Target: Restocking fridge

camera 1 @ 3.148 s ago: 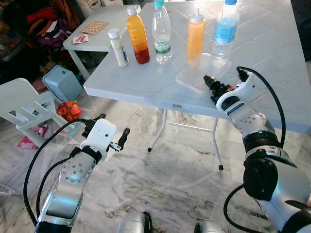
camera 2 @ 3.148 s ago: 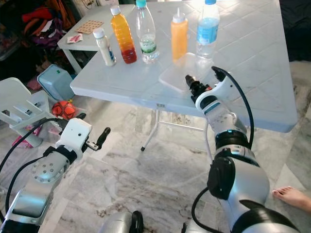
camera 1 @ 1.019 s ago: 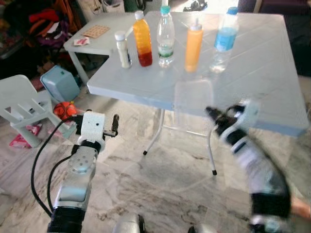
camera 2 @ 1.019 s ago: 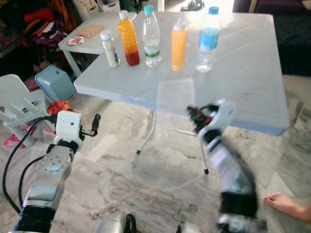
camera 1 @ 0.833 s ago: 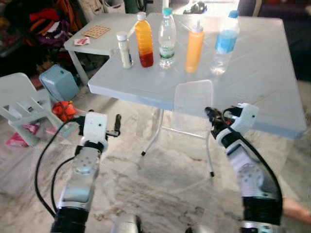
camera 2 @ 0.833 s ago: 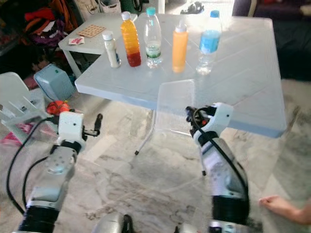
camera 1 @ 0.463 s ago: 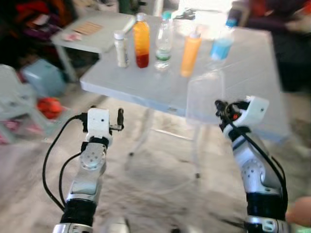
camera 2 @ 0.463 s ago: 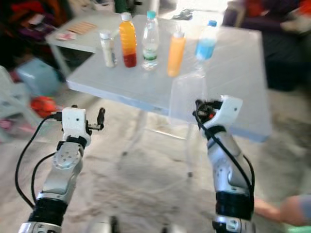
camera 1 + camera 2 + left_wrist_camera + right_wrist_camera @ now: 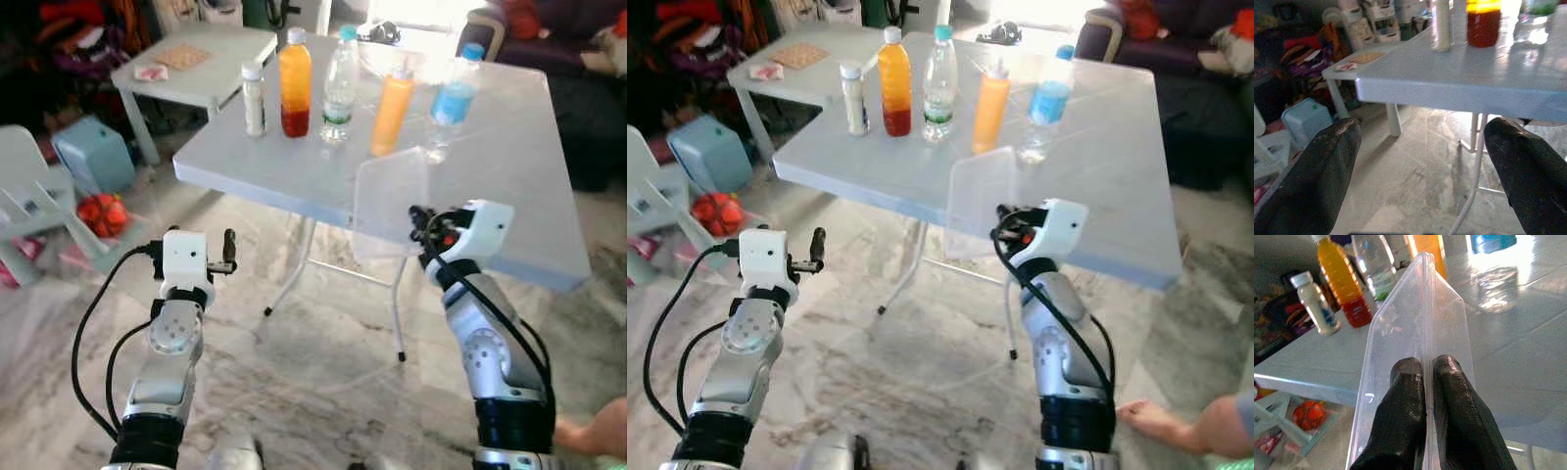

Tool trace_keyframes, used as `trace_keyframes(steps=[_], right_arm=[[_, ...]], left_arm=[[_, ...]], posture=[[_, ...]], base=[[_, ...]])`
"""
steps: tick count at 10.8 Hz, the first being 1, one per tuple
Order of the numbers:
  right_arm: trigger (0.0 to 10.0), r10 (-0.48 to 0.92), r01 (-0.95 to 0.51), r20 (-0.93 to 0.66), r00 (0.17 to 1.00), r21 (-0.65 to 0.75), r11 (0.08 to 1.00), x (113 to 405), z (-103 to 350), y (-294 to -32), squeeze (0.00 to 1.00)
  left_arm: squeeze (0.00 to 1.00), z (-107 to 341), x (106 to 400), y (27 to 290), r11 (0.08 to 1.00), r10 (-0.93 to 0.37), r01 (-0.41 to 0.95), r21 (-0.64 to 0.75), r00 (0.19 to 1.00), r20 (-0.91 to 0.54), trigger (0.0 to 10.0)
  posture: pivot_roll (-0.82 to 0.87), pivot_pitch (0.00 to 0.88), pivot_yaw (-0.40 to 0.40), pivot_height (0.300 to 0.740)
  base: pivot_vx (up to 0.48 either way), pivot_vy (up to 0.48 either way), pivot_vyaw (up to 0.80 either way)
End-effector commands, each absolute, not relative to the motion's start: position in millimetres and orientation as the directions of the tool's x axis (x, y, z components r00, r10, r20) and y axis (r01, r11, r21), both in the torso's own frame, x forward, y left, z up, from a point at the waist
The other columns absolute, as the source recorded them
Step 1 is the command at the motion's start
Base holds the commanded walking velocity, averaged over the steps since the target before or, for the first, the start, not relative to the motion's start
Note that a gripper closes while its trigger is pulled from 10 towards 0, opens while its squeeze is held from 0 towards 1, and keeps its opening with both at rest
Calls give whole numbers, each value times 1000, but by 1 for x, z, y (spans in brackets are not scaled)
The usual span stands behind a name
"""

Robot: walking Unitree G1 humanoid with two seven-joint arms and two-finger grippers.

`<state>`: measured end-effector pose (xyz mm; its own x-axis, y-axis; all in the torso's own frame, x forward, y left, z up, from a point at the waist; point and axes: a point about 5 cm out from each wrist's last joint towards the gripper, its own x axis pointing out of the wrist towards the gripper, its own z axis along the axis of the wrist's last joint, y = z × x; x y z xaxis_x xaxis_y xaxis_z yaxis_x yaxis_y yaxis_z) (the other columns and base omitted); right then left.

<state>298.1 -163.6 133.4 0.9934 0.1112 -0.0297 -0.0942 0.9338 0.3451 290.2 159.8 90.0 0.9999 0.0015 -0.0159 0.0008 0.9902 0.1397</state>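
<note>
Our right gripper point(image 9: 1424, 377) pinches the rim of the clear plastic tray point(image 9: 390, 201). It looks light, thin and bendy. Our left gripper point(image 9: 1420, 171) is wide apart.

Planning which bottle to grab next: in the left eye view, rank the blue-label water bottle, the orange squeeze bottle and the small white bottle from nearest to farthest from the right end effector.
From the right end effector, shut on the clear plastic lid:
1. Blue-label water bottle, table's right side, just beyond the lid.
2. Orange squeeze bottle, next bottle to the left.
3. Small white bottle, left end of the row.
</note>
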Motion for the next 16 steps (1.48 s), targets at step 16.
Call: trace_keyframes(steps=[16], right_arm=[[10000,232,-241,65,971,229,943,287,153,-148,0]], left_arm=[[0,86,287,154,985,-30,41,170,997,-68,10000]], posture=[[-29,0,47,740]], base=[[0,0,450]])
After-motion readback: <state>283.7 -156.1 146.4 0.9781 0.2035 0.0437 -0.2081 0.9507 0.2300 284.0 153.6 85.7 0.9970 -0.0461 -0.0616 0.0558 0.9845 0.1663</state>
